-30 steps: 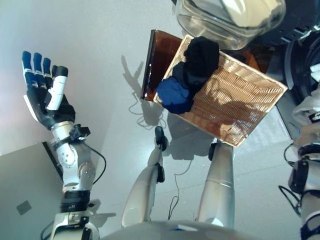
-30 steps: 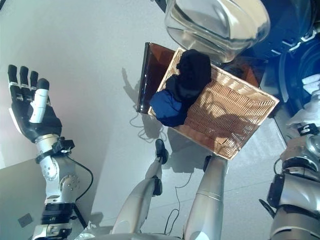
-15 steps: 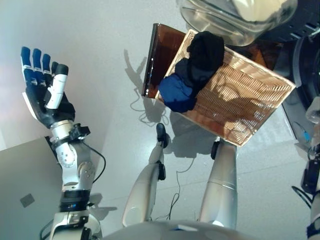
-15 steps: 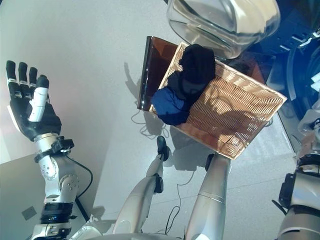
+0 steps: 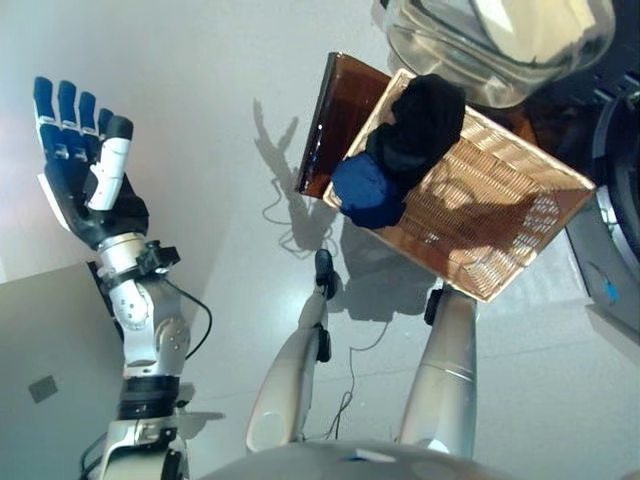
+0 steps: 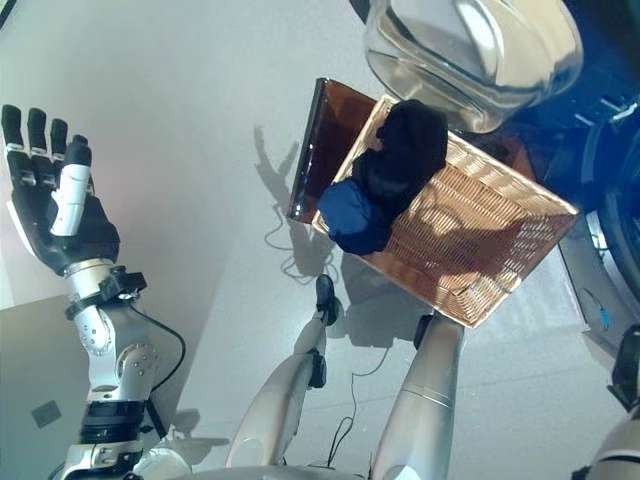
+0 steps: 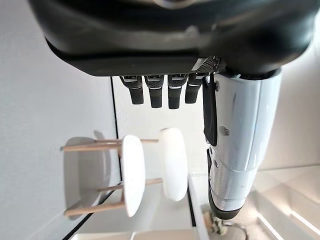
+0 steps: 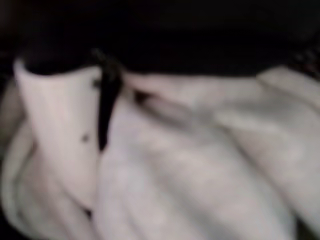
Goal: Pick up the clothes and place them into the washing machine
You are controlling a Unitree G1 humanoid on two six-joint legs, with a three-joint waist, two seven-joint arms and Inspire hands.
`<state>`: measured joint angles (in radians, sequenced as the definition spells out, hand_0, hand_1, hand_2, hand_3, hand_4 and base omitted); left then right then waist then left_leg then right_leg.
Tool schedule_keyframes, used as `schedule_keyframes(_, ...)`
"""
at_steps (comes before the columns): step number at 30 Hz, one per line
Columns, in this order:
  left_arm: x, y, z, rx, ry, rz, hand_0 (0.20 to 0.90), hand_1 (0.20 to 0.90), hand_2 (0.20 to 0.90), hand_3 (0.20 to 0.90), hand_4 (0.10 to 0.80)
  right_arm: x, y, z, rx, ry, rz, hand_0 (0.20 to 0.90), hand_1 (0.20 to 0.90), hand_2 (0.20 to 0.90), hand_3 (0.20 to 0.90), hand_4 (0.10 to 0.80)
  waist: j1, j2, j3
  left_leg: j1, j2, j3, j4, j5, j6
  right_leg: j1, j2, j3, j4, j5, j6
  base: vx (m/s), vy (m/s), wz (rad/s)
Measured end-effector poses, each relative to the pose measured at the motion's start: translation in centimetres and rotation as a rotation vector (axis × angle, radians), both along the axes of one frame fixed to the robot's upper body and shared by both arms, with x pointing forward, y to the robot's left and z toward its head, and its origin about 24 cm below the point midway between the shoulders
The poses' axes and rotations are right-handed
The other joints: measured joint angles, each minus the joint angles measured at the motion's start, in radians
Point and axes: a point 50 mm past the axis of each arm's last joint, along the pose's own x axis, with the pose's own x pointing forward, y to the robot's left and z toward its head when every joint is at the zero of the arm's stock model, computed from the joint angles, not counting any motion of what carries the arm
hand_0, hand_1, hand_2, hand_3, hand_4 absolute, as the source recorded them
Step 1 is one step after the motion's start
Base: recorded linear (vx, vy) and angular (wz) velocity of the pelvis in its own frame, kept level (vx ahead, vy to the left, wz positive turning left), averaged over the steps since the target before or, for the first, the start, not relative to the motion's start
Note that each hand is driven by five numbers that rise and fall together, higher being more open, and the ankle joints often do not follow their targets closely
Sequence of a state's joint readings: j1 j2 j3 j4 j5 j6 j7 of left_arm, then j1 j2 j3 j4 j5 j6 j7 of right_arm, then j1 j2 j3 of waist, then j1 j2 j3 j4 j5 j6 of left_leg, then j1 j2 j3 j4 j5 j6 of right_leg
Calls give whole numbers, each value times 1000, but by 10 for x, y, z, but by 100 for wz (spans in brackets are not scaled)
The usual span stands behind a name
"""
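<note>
My left hand (image 5: 88,190) hangs raised at about nine o'clock over the grey floor (image 5: 220,90), its fingers (image 5: 62,120) straight and spread, holding nothing. At one o'clock stands the wicker laundry basket (image 5: 500,230) on a brown stand (image 5: 335,110); a black garment (image 5: 425,120) and a blue garment (image 5: 368,190) lie heaped together at its near-left corner, the blue one drooping over the rim. Just beyond the basket, the washing machine's clear door (image 6: 470,50) hangs open at twelve o'clock, with the dark drum rim (image 6: 615,190) at three o'clock.

My right hand does not show from the head; its own wrist view is filled with pale cloth (image 8: 200,170) pressed close, dark all round, and my fingers grip it. I judge that one pale piece is going into the drum now, with two garments left in the basket. The next move calls for letting the cloth go clear of the door rim, then reaching back to the heap at one o'clock.

No brand, label or writing can be read anywhere.
</note>
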<state>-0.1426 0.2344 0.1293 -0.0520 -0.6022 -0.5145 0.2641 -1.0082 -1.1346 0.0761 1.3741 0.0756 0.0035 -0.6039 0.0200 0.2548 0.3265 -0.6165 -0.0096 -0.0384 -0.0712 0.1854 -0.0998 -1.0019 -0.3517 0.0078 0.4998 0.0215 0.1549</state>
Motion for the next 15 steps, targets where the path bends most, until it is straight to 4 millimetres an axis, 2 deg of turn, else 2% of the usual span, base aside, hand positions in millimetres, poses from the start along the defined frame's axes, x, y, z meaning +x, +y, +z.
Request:
schedule_keyframes(6, -1, 4, -1, 1, 12, 19, 900, 900, 900, 900, 800, 0, 0, -1, 2, 57, -29, 200, 200, 200, 200, 300, -5, -5, 4, -3, 1, -8, -2, 0, 0, 3, 1, -4, -7, 1, 1, 1, 17, -4)
schedule_keyframes(15, -3, 5, -2, 6, 21, 39, 900, 900, 900, 900, 800, -7, -4, -11, -133, 379, -132, 200, 200, 200, 200, 300, -19, -1, 1, -10, 0, -3, -4, -6, 6, 4, 2, -5, -32, 9, 7, -13, 31, -7)
